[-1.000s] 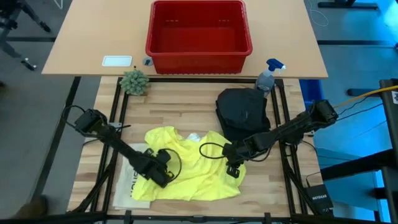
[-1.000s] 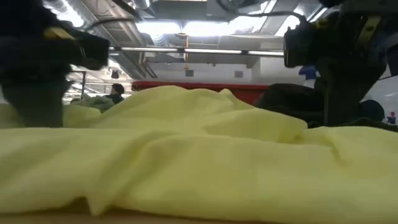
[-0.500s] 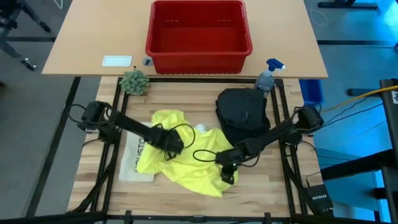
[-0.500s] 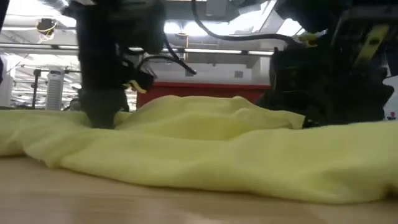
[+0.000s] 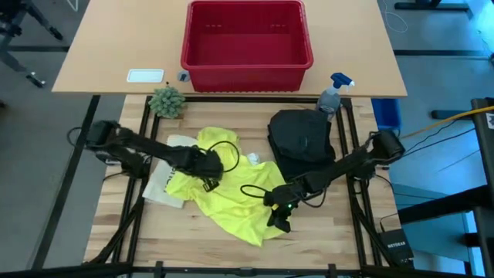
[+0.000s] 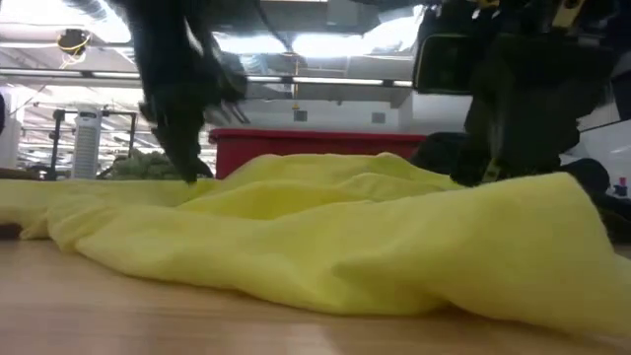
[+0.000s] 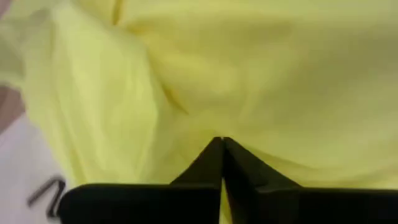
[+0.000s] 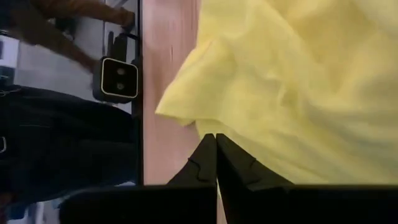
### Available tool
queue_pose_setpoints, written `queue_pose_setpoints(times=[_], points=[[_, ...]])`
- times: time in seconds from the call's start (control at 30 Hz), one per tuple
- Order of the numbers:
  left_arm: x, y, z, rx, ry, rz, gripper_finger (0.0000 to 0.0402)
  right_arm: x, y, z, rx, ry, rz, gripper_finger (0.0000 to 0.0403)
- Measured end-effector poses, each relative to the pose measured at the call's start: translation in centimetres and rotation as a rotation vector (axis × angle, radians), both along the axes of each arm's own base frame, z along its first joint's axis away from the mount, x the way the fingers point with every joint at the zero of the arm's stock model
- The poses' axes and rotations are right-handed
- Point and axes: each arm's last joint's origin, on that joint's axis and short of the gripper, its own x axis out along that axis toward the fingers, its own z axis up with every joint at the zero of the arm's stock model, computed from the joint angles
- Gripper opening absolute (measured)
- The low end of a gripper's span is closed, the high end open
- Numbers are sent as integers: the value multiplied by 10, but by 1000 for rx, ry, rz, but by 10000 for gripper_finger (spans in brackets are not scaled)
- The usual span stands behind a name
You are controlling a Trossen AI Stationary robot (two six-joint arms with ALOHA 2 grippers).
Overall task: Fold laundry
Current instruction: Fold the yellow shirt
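On the wooden table [image 5: 231,239] the yellow T-shirt [image 5: 231,202] lies crumpled near the middle, spread toward the front edge. I have both arms down on it.

Left gripper [image 5: 210,171]: at the shirt's left part, next to the flat white printed item [image 5: 164,179] that pokes out from under the cloth. My left wrist view shows the 2 fingers [image 7: 211,163] pressed together tip to tip, yellow fabric bunched right at the tips. Jaws fully closed, pinching the shirt.

Right gripper [image 5: 279,218]: at the shirt's right front part, low over the cloth. My right wrist view shows its fingers [image 8: 208,160] also closed flat against each other, with a fold of the yellow fabric meeting the tips. I read that as a closed pinch on the shirt. From table height the cloth rises in a ridge under this gripper.

Black trousers [image 5: 302,140]: heaped just right of the shirt, touching its edge, toward the back of the table.

Small white cloth [image 5: 252,159]: a bit shows between the shirt and the trousers; mostly hidden.

Behind the table: red basket [image 5: 245,46] on the tan surface, small green plant [image 5: 167,100] at back left, spray bottle [image 5: 332,94] at back right beside the trousers.
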Motion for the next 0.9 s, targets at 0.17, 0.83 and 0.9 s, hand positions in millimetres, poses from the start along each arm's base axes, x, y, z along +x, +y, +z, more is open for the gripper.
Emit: queue_pose_setpoints(times=[0.17, 0.83, 0.9], points=[[-14, -30, 29, -36, -220, 94, 0, -12, -7, 21, -89, -13, -22, 0], [30, -93, -53, -87, -355, 135, 0, -18, -88, 11, -434, 189, -255, 0], [31, -94, -62, -105, -298, 95, 0, -17, -88, 7, -408, 208, -228, 0]])
